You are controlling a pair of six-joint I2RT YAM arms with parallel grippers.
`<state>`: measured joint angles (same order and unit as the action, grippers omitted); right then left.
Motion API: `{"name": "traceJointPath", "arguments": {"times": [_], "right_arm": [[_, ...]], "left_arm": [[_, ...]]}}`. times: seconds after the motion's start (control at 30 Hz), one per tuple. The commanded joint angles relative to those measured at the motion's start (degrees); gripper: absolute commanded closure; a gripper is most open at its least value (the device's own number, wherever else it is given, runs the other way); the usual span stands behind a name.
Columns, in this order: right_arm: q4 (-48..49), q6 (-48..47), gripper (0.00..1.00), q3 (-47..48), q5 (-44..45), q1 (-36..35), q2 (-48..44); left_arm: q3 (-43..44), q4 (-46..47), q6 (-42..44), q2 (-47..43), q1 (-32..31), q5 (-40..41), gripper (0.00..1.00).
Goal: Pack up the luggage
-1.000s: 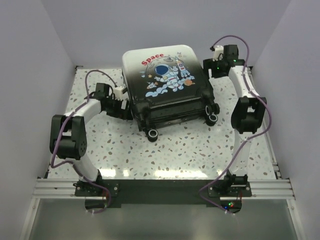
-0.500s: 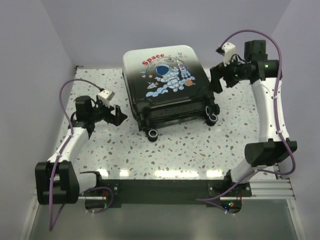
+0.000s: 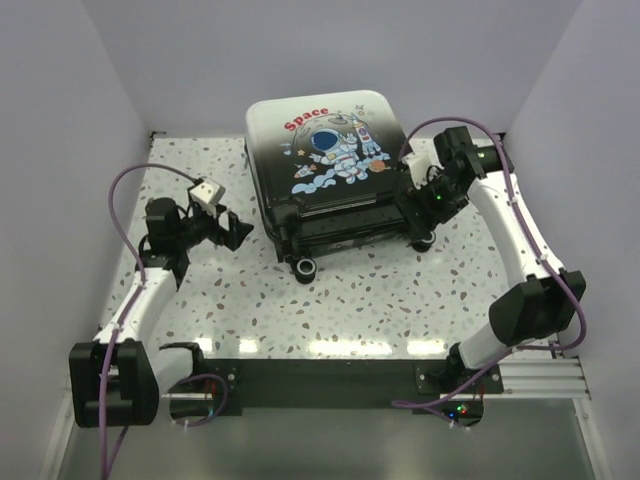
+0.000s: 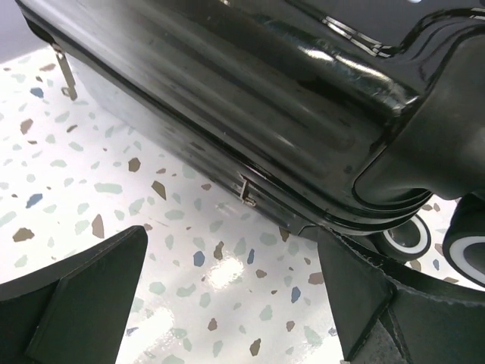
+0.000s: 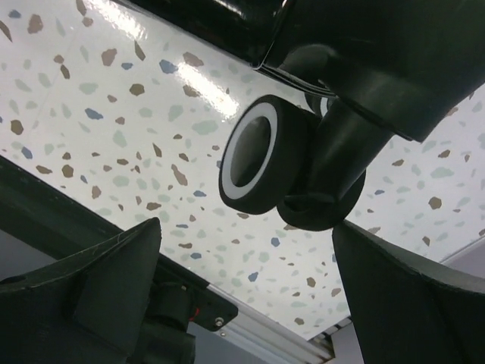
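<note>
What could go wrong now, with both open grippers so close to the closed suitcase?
1. The open right gripper sits at a caster wheel; closing there may swivel the luggage instead of gripping it.
2. The open left gripper faces the luggage's glossy curved side; it could slip and miss the small zipper pull.

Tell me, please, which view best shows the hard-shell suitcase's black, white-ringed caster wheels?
The right wrist view: a black, white-ringed twin wheel fills mid-frame, close up. The top view shows wheels small at the suitcase's near edge; the left wrist view clips two at its right edge.
</note>
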<state>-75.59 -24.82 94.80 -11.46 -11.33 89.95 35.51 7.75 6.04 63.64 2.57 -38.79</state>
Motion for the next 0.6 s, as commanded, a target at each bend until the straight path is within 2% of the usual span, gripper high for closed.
{"name": "traceJointPath", "arguments": {"times": [0.0, 0.27, 0.43, 0.57], "right_arm": [[2.99, 3.02, 0.01, -2.25, 5.74, -0.97, -1.45], [7.74, 7.68, 0.02, -2.52, 8.56, -1.06, 2.16], [8.26, 10.75, 0.03, -2.25, 5.49, -1.06, 3.38], [11.94, 10.84, 0.16, -4.10, 6.18, -1.06, 3.74]], "left_arm": [[-0.18, 5.01, -0.77, -3.08, 0.59, -0.41, 0.00], [-2.55, 6.40, -1.47, -3.61, 1.65, -1.29, 0.00], [-3.43, 7.37, -1.47, -2.99, 1.74, -0.59, 0.00], [-4.04, 8.16, -2.00, -3.08, 1.65, 0.55, 0.00]]}}
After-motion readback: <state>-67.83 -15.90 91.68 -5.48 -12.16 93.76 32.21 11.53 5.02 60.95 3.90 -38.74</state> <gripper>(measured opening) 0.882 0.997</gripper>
